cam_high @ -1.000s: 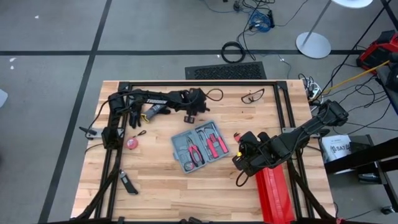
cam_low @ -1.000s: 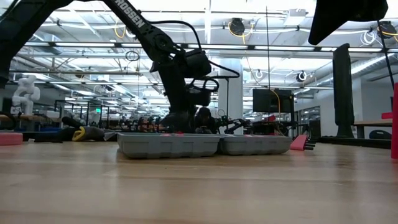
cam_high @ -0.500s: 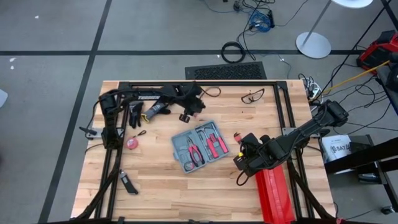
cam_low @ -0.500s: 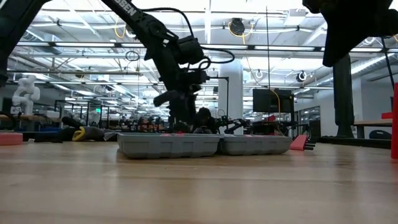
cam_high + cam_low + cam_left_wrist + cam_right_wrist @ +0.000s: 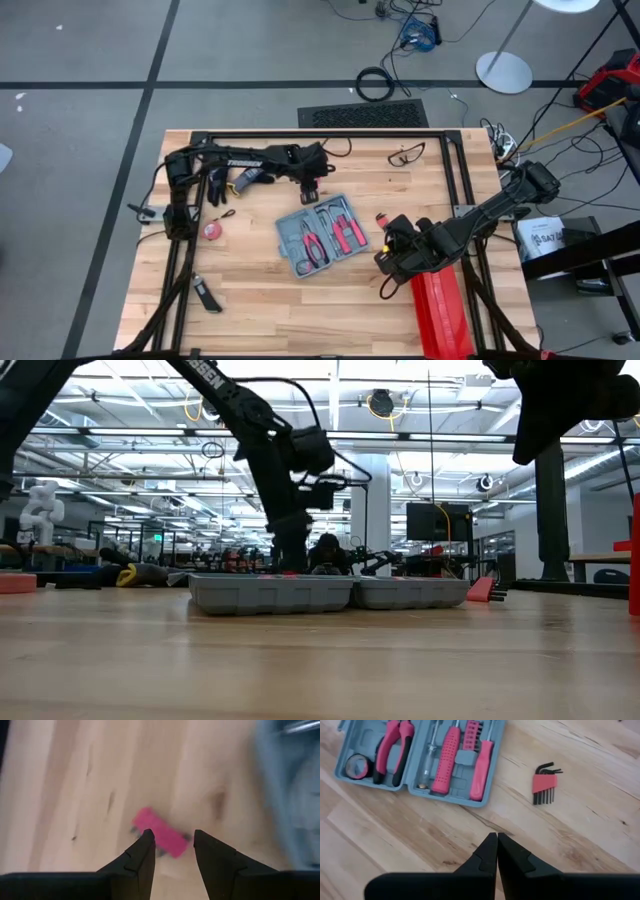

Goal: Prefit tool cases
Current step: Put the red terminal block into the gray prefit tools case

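The blue-grey tool case (image 5: 322, 235) lies open on the table's middle, with pink-handled tools in its grey slots; it also shows in the low view (image 5: 330, 592) and the right wrist view (image 5: 420, 755). My left gripper (image 5: 309, 192) points down just beyond the case's far edge, open. In the left wrist view (image 5: 173, 835) its fingers stand over a small pink piece (image 5: 161, 838) that lies on the wood beside the case's edge (image 5: 290, 785). My right gripper (image 5: 386, 256) is shut and empty to the right of the case, and shows shut in its own wrist view (image 5: 497, 836).
A red hex-key set (image 5: 544, 783) lies right of the case. A long red ribbed box (image 5: 440, 310) stands at the near right. Black gloves (image 5: 215, 186), a red tape measure (image 5: 212, 230), a knife (image 5: 206, 295) and safety glasses (image 5: 405, 155) lie around.
My left gripper tipped up and swung a little toward the table's left, then came back and points down again just beyond the case's far edge. My right arm has come down a little. The case has not moved.
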Available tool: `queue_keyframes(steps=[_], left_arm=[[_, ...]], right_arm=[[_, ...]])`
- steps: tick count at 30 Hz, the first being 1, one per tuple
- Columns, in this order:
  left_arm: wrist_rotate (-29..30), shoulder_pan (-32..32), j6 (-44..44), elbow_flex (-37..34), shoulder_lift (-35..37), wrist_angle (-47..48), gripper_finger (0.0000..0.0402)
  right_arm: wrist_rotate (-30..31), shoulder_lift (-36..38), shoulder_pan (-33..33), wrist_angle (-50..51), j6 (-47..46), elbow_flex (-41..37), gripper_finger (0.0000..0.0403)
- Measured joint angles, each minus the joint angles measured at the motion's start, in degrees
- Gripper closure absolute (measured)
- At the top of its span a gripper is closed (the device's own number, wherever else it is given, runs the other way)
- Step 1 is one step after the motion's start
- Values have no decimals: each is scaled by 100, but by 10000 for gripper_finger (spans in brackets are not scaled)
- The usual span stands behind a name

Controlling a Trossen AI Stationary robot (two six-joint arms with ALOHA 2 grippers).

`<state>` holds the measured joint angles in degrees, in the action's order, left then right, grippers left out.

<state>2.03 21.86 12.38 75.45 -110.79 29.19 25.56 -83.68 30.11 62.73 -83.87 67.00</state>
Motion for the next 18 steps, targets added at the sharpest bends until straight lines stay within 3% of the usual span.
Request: queue_keyframes(steps=[5, 18], left_arm=[[757, 35, -464, -6, -99, -17, 261], [563, 16, -1955, -8, -159, -63, 261]], right_arm=[[4, -1, 2, -241, 274, 0, 397], [0, -1, 28, -342, 643, -2, 397]])
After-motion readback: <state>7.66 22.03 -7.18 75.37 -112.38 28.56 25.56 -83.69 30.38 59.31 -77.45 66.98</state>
